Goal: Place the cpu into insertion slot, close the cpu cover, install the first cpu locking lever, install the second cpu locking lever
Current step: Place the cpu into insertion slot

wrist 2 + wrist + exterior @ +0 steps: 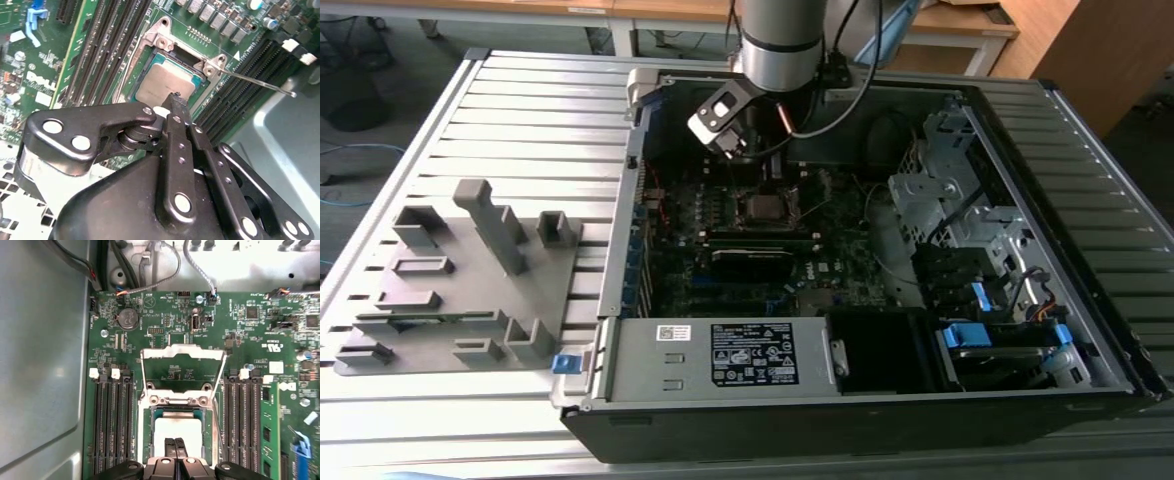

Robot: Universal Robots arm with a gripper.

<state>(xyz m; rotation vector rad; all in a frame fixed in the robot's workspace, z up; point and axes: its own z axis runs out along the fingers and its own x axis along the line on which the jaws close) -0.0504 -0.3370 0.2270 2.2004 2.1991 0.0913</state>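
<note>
One arm [781, 40] comes down from the upper middle of the frame in the exterior view into an open computer case [1121, 330] lying on a slatted table [520, 110]. Its claw [750, 155] hangs just above the insertion slot [763, 208], which sits in the upper middle of the dark motherboard [720, 285]. A grey fixture tray [454, 270] lies on the table at the exterior view's left, close beside the case, and a power supply [720, 355] with a white label fills the case's lower edge. In the second wrist view the black claw [175, 100] is in the foreground with its fingers pressed together and nothing between them. Its tip lies over one edge of the cpu [160, 85], though whether it touches the chip cannot be told. The cpu lies flat inside the insertion slot [165, 32], whose silver rim frames it. A thin locking lever [260, 82] sticks out from one corner of the slot, slanting away over the black memory slots [235, 100]. In the first wrist view the cpu cover [182, 351] is swung open on its hinge, with green board showing through its window. Beside the hinge, the cpu [177, 427] rests in the insertion slot [175, 400] between two banks of memory slots [112, 425]. The claw [175, 445] shows two fingertips side by side and touching, over the pale top of the chip. A round coin battery [127, 317] sits on the board beyond the cover.
</note>
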